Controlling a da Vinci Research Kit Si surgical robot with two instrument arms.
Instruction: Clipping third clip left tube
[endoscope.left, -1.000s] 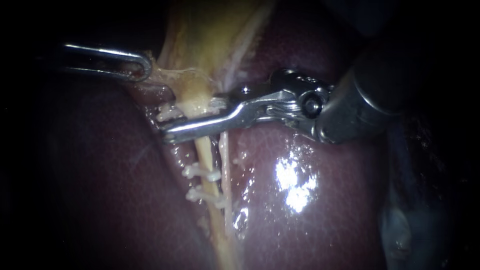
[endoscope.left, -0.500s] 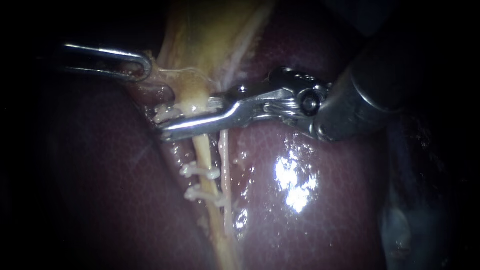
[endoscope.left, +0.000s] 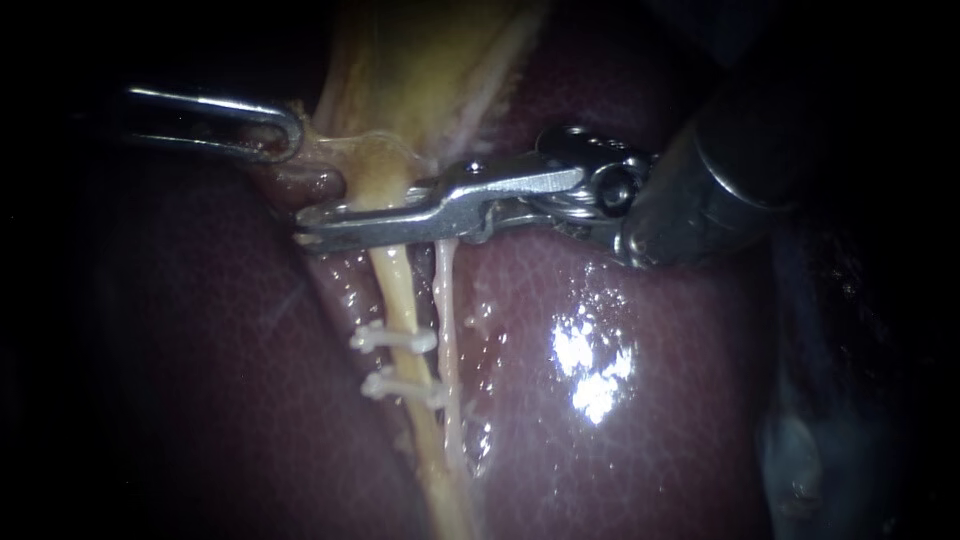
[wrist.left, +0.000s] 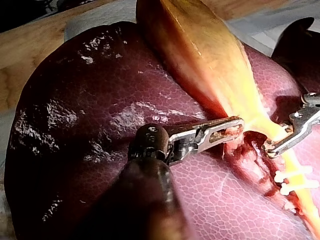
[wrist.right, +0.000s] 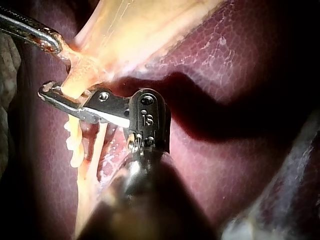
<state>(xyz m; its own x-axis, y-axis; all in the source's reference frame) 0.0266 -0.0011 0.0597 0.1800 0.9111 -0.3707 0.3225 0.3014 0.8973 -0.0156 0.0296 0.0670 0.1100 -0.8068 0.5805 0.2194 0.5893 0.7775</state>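
Wooden surface is glimpsed beyond the dark red liver on which the work is laid out. At the centre the left tube, yellow and slender, is seen running down from the gallbladder, with two white clips already set across it, one just below the other. Just above them the tube is crossed by the right instrument, whose claw is closed onto it from both sides with hardly any gap; the third clip is hidden inside the claw. A paler right tube lies just beside, and whether it is merely passed over or caught near the hinge cannot be told. The gallbladder's neck is gripped in the shut claw of the left instrument and the tube is thereby held taut. For a sound clip, the squeeze is best carried fully home with the claw held square across the tube and its tips past the far edge. The claw should be opened before it is drawn back, lest the tube be torn.
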